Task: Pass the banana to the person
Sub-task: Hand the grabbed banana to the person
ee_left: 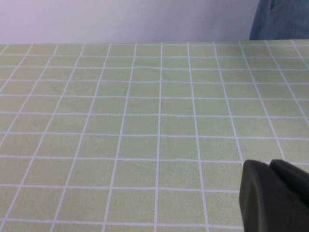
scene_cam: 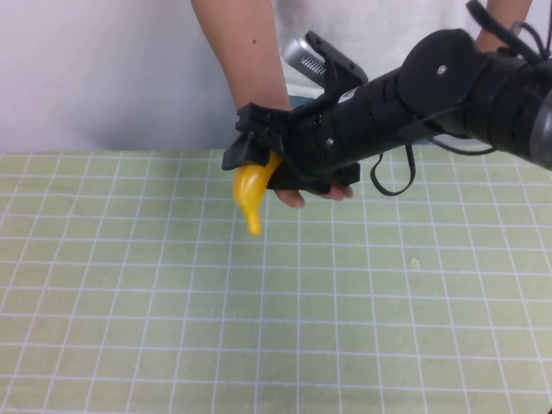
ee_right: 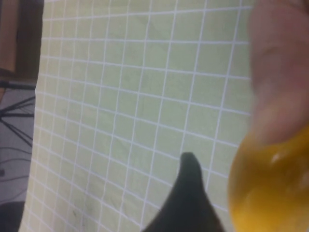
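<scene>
Near the far edge of the table [scene_cam: 129,285], roughly at its middle, the right gripper [scene_cam: 256,160] is held above the green gridded surface with its jaws open by the upper part of the banana [scene_cam: 251,191]. The banana hangs downward from the person's hand, its pointed tip lowest and clear of the table. The right arm [scene_cam: 414,95] reaches in from the right edge toward this point.

The person [scene_cam: 259,60] stands behind the far edge, in a white top. One bare forearm extends down to the gripper, and the hand [scene_cam: 315,193] is beneath the gripper body, fingers showing just beside the banana. In the right wrist view, the banana [ee_right: 273,188] fills the corner of the picture with a blurred part of the hand [ee_right: 280,72] touching it.

The left gripper [ee_left: 275,198] appears only in the left wrist view, as a dark shape low over the table; its fingers are closed.
</scene>
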Available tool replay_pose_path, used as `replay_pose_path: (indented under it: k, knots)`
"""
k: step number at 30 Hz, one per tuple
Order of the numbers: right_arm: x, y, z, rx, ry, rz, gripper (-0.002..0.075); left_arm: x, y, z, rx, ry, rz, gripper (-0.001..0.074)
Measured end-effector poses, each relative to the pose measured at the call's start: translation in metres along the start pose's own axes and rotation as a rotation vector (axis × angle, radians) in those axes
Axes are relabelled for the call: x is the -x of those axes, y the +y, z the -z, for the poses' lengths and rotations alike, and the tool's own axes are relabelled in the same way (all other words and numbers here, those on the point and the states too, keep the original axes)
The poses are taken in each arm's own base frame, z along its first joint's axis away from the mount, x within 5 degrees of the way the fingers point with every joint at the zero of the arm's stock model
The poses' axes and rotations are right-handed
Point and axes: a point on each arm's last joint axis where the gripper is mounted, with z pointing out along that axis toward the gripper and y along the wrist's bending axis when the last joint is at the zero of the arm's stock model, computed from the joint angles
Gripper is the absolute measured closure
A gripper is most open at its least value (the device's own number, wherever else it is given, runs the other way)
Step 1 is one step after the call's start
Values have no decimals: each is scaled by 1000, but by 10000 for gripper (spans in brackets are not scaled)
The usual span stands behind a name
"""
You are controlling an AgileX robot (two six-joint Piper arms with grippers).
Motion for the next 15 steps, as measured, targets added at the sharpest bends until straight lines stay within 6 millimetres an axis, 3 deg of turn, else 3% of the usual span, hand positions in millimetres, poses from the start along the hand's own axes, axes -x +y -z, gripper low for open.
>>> replay_pose_path:
  k: [11,15]
  knots:
    - [-5,31,68,-8,-32,159,225,0,0,0,0,0,0,739]
    - [-6,32,72,-25,-29,154,225,0,0,0,0,0,0,739]
